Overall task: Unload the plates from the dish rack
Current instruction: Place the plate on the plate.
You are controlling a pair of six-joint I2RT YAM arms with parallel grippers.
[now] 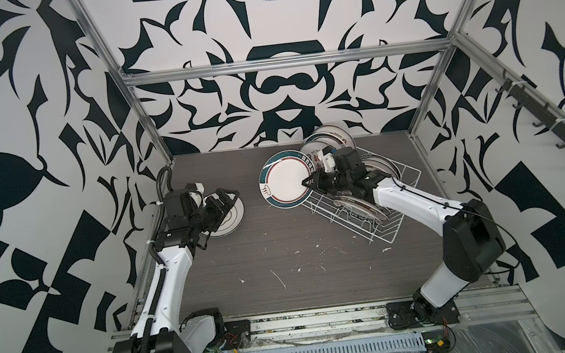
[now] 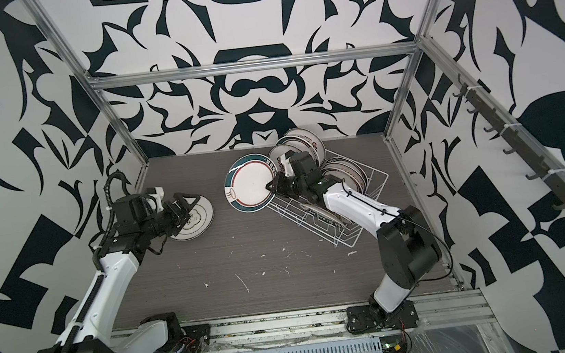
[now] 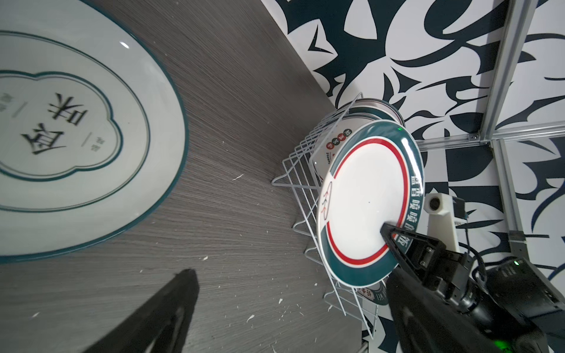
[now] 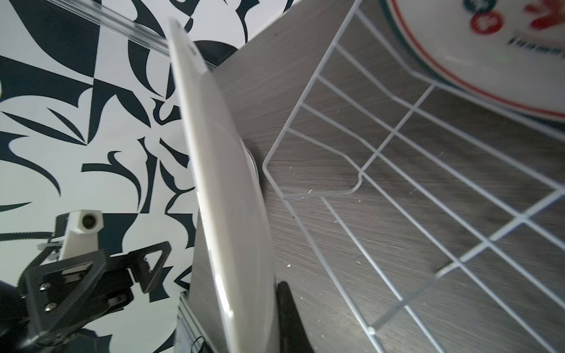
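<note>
Green-rimmed plate (image 1: 285, 179) sits pinched by its rim in your right gripper (image 1: 307, 181), held face up at a tilt just beside the end of the dish rack (image 1: 392, 233), likely so it clears the wires, while your left gripper (image 1: 225, 206) stands wide above the flat plate (image 1: 237, 215) on the table (image 1: 282, 256).

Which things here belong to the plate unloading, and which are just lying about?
Part of the job: green-rimmed plate clamped in the right gripper; plates in the dish rack; flat plate on the table by the open left gripper.
Lying about: white flecks on the table; hook rail on the side wall.
</note>
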